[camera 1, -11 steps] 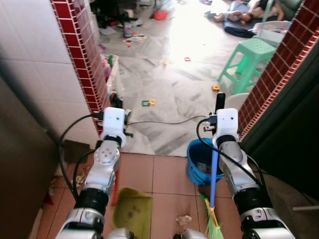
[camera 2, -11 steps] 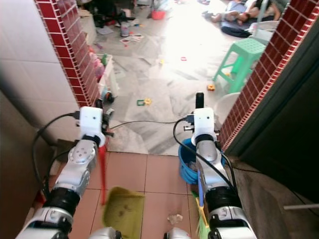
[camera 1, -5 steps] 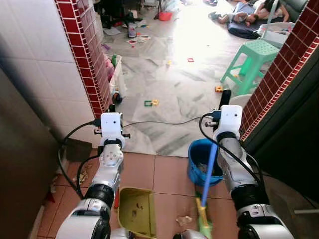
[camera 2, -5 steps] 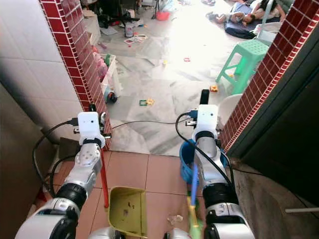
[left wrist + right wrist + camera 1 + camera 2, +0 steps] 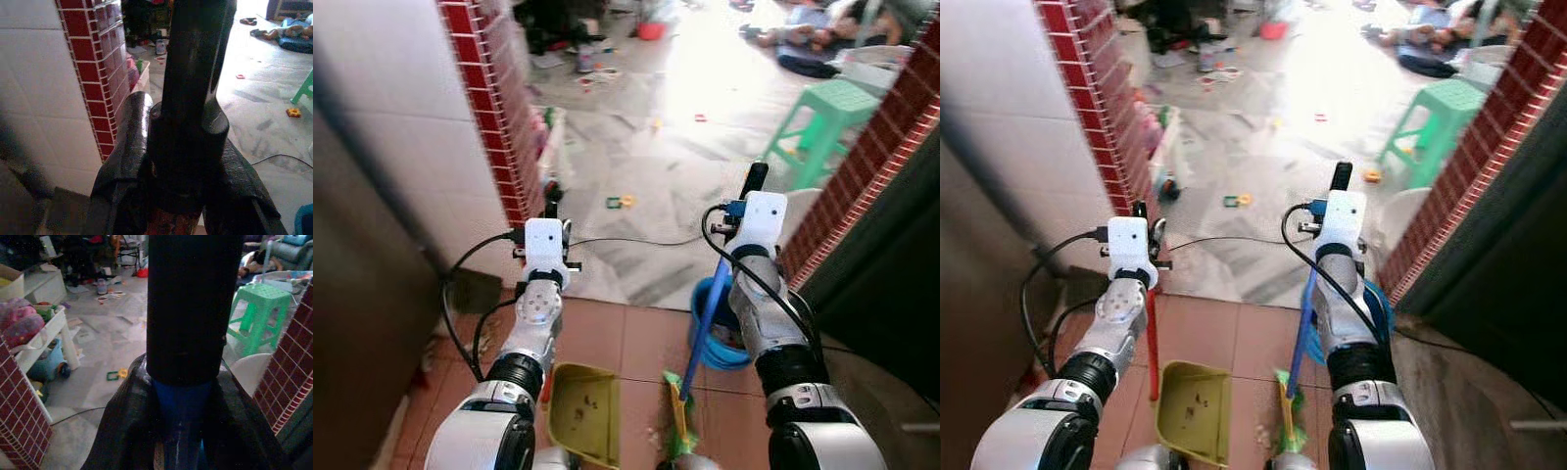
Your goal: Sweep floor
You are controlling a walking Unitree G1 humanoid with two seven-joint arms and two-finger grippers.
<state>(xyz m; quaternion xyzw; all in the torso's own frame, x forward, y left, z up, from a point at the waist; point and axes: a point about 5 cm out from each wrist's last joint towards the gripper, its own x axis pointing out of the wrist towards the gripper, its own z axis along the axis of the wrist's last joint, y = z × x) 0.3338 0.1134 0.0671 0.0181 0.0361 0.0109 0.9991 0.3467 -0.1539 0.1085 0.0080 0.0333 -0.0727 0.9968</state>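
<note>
My left gripper (image 5: pixel 551 202) is shut on the top of a dustpan's red handle (image 5: pixel 1151 343). The yellow-green dustpan (image 5: pixel 578 413) rests on the terracotta tiles below it. In the left wrist view the fingers (image 5: pixel 132 137) clamp the handle's black end. My right gripper (image 5: pixel 756 180) is shut on the broom's blue handle (image 5: pixel 707 313), which has a black cap (image 5: pixel 193 308). That handle slants down and to the left to the green broom head (image 5: pixel 676 431), just right of the dustpan. A small bit of debris (image 5: pixel 1262 431) lies between pan and broom.
A blue bucket (image 5: pixel 732 343) stands on the floor behind the broom, by the right brick wall (image 5: pixel 871 166). A red-tiled wall corner (image 5: pixel 499 117) is on the left. A black cable (image 5: pixel 636 241), small toys (image 5: pixel 621 202), a green stool (image 5: pixel 824 106) and a person lying down (image 5: pixel 803 54) are on the marble floor.
The broom head has swung left toward the dustpan, its handle now slanted. The dustpan has settled flatter on the tiles. The camera view has shifted a little.
</note>
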